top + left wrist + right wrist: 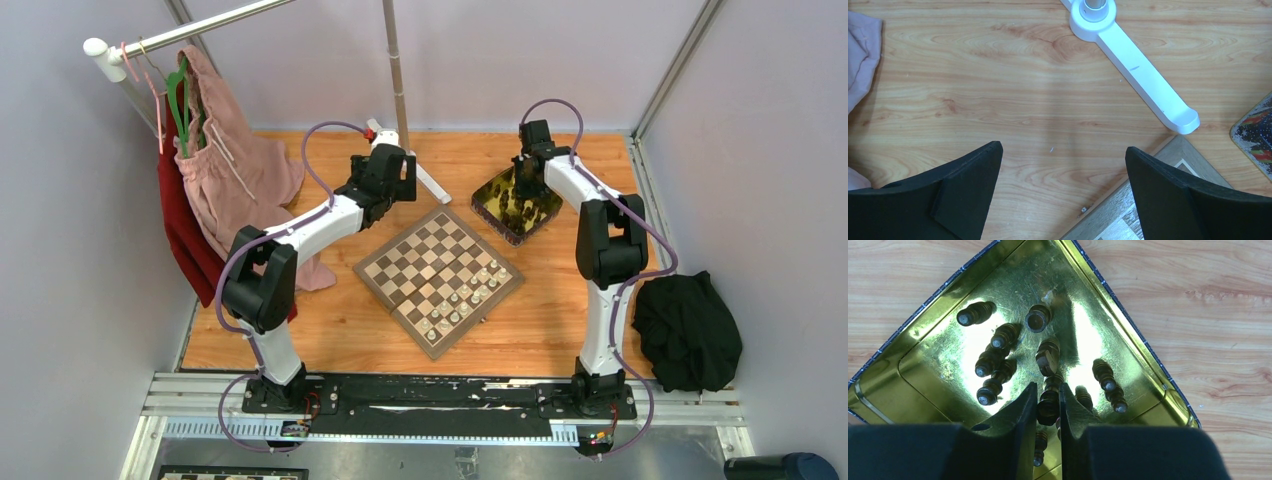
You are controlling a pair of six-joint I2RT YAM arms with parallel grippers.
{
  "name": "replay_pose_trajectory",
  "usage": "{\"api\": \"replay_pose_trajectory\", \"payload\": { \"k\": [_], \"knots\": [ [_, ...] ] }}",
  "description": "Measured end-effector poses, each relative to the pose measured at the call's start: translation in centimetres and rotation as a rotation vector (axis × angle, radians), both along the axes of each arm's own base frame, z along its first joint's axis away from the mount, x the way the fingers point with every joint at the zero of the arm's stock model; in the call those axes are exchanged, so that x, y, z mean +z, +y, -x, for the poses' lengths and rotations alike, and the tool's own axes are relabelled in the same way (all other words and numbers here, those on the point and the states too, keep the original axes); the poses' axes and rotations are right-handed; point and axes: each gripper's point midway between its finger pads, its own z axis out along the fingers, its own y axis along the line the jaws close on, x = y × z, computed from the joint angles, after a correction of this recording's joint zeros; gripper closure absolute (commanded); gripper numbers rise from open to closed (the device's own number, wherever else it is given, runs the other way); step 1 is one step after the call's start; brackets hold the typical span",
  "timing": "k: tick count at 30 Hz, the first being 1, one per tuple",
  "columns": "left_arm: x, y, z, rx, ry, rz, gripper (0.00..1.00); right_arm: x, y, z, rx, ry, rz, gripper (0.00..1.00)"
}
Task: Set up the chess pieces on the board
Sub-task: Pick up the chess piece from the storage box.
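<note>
Wooden tabletop (560, 340): cream chessmen (470, 295) are standing on checked wooden board (400, 262); right gripper (1047, 391) is pinching dark brown chessman (1048, 410) in gold tin (938, 375), left gripper (1063, 150) is gaping empty.

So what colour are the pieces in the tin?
The pieces are dark brown, clearest in right wrist view.

And here we have the board (438, 282), flat in the middle of the table (540, 330), turned corner-on so it sits like a diamond, with dark brown and cream checks inside a brown border. We see pale pieces (468, 296) standing upright in the rows along its near-right edge. Over toward the table's far right corner we find the dark pieces (998, 347), brown and glossy, standing upright inside the gold tin (1018, 280). One dark piece (1049, 410) is pinched between the fingers of the right gripper (1048, 390), low in the tin.
</note>
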Motion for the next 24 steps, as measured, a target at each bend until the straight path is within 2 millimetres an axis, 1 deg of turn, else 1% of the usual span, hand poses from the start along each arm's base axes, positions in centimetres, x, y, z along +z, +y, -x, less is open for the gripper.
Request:
{"api": "replay_pose_trajectory", "payload": {
  "k": [7,13,17,21,24],
  "knots": [
    [0.0,0.0,0.0,0.000,0.000,0.000,0.00,0.3,0.0,-0.2,0.000,-0.007,-0.001,1.00],
    [-0.2,0.1,0.1,0.001,0.005,-0.002,0.00,1.4,0.2,-0.9,0.001,-0.039,-0.008,1.00],
    [-0.5,0.2,0.3,0.001,0.011,-0.006,0.00,1.8,0.2,-1.0,0.002,-0.048,-0.009,1.00],
    [-0.3,0.5,0.7,0.005,0.009,-0.008,0.00,3.0,0.6,-1.0,0.017,-0.071,-0.011,1.00],
    [0.3,1.1,1.3,0.020,0.000,-0.008,0.00,4.3,1.6,-0.8,0.044,-0.099,-0.011,1.00]
  ]
}}
